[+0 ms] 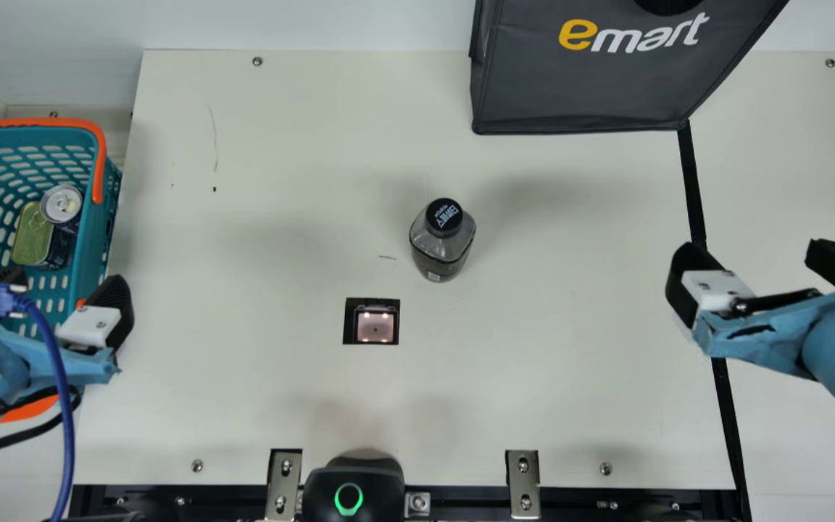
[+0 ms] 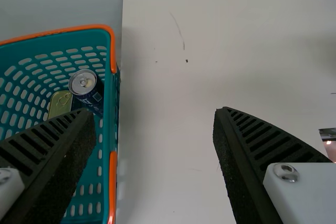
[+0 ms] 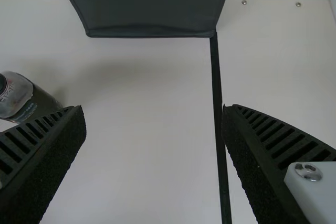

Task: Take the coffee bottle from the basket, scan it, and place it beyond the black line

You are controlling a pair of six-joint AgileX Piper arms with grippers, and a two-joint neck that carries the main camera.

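Observation:
The coffee bottle (image 1: 441, 243), dark-capped, stands upright mid-table in the main view, behind and right of the scanner window (image 1: 375, 325). My left gripper (image 1: 73, 286) is over the right side of the basket (image 1: 90, 246), and my right gripper (image 1: 758, 254) is above the black line (image 1: 693, 188). In the left wrist view my left gripper (image 2: 152, 129) is open with nothing between its fingers, beside the basket (image 2: 110, 124). My right gripper (image 3: 155, 124) is also open and empty in the right wrist view, with the bottle (image 3: 26, 98) past one finger.
A can (image 1: 61, 204) and a green-lidded tin (image 1: 32, 235) lie in the basket. A dark bag (image 1: 584, 80) stands at the back right, next to the black line's far end. At the front edge are a black device (image 1: 354, 486) and two metal brackets (image 1: 522, 482).

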